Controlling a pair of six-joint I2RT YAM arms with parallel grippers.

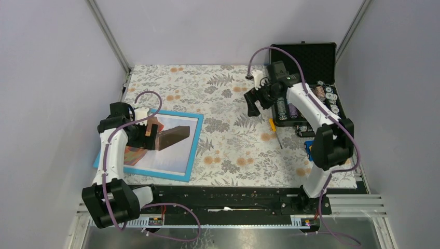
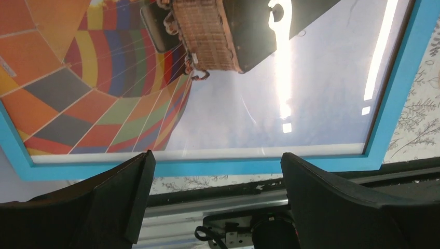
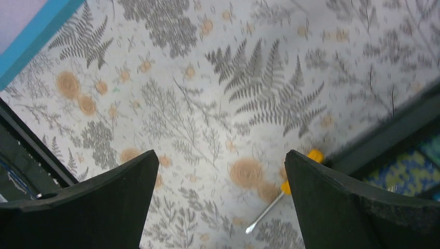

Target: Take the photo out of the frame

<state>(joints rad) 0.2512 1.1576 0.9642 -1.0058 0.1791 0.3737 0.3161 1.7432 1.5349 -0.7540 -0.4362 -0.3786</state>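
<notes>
The frame (image 1: 193, 150) lies face up on the left of the table, its light-blue border all round. The photo (image 1: 174, 153) of the orange balloon and brown basket sits inside it. My left gripper (image 1: 150, 129) hovers over the photo's left part, open and empty. In the left wrist view the photo (image 2: 233, 104) fills the top, the frame's border (image 2: 394, 93) runs along the near side, and my left gripper (image 2: 215, 166) stands wide apart above that near edge. My right gripper (image 1: 254, 106) is raised over mid-table, open and empty (image 3: 220, 166).
A yellow-handled screwdriver (image 1: 274, 129) lies on the floral cloth, also in the right wrist view (image 3: 284, 188). An open black case (image 1: 306, 57) with small items stands at the back right. A straight piece of the frame's border shows in the right wrist view.
</notes>
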